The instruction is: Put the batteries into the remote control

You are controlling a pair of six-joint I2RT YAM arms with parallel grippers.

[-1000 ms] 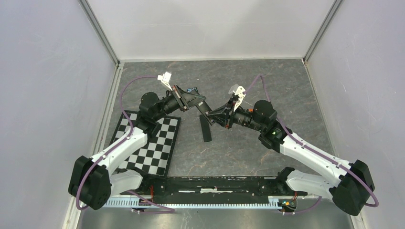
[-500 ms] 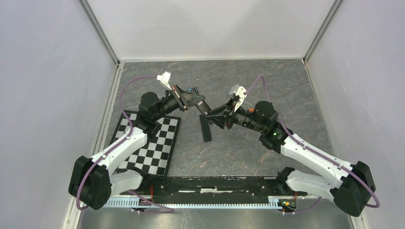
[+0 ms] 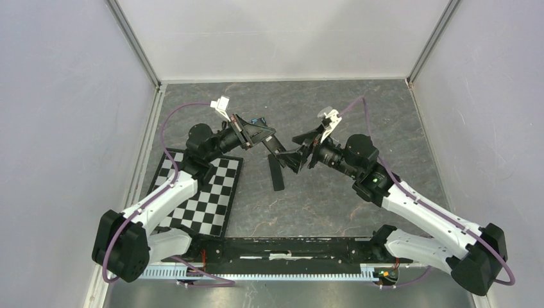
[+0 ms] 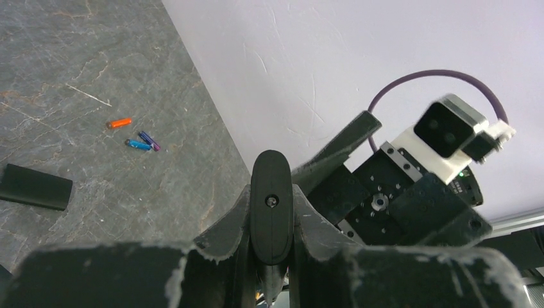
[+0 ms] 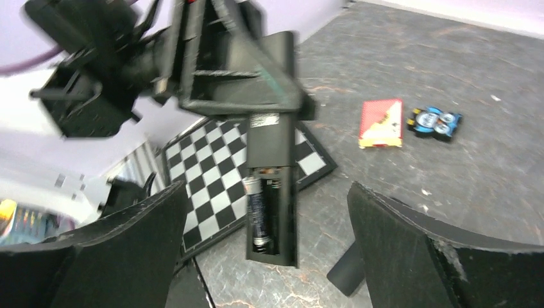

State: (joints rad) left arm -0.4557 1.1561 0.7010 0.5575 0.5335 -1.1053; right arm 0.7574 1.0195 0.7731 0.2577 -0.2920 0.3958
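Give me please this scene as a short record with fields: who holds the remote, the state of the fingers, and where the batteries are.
remote control: held by the left fingers, battery compartment open
left fingers: shut on the remote control
right fingers: open, one on each side of the remote control, not touching it
in compartment: one dark cell shows
loose batteries: orange, blue, purple, lying on the table
nearby: red card, blue-and-black gadget, checkerboard

The left fingers (image 4: 232, 226) are pinched close, the right fingers (image 5: 410, 247) spread wide, facing each other.
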